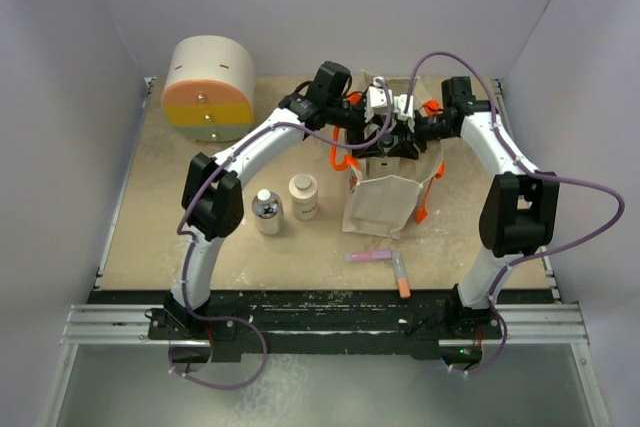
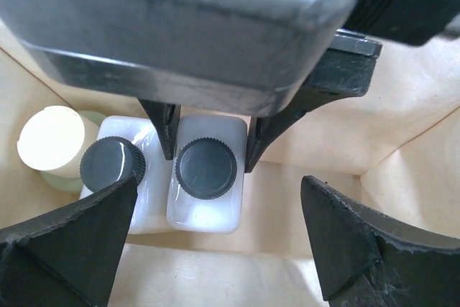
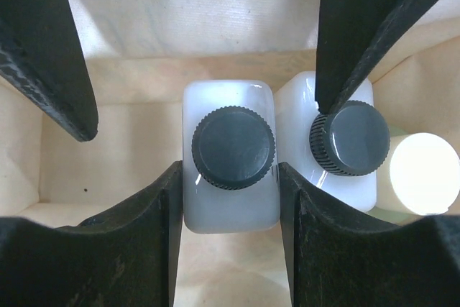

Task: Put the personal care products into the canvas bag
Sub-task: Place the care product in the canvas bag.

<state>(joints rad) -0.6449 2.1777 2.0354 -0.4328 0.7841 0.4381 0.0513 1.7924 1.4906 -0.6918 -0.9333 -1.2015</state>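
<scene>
One white bottle [image 3: 230,215], ribbed black cap, beside its twin [image 3: 353,190] in beige bag [image 3: 144,19].

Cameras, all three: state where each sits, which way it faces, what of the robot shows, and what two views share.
Top external: above and behind the arms, facing down at the table; left arm and right arm meet over the canvas bag.
Left wrist: on the left arm, facing down into the bag; left gripper frames the bottom.
Right wrist: facing down into it from the opposite side; right gripper flanks a white bottle.
Shared: both wrist views show that bottle and a cream cap.
</scene>
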